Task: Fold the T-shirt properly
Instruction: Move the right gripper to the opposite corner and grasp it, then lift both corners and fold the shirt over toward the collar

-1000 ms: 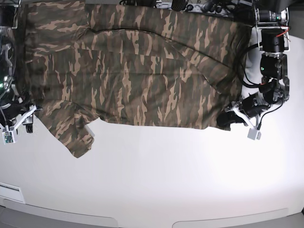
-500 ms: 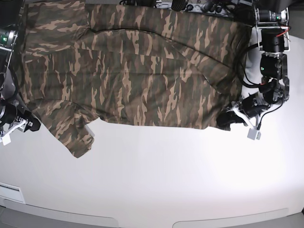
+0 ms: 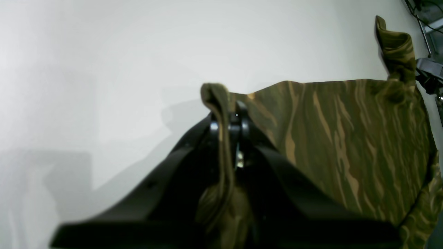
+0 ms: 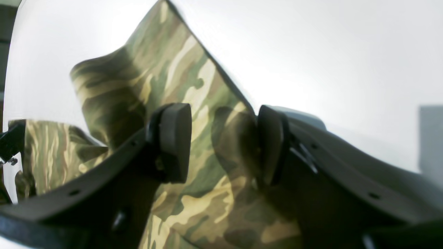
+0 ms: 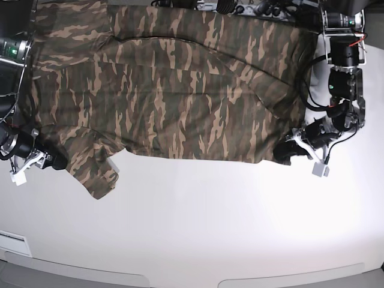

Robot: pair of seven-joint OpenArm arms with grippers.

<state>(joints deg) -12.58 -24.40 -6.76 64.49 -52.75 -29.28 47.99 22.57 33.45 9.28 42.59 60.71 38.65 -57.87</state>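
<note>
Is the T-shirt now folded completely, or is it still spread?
Mostly spread: the T-shirt lies wide across the table, with one flap sticking out past its near edge.

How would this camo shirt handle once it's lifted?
The T-shirt would probably hang limp, since its lower edge bends and its sleeve flops loosely. It looks thin, so it is likely light for its size. It may bunch where pinched: the cloth already puckers between the fingers of the left gripper.
</note>
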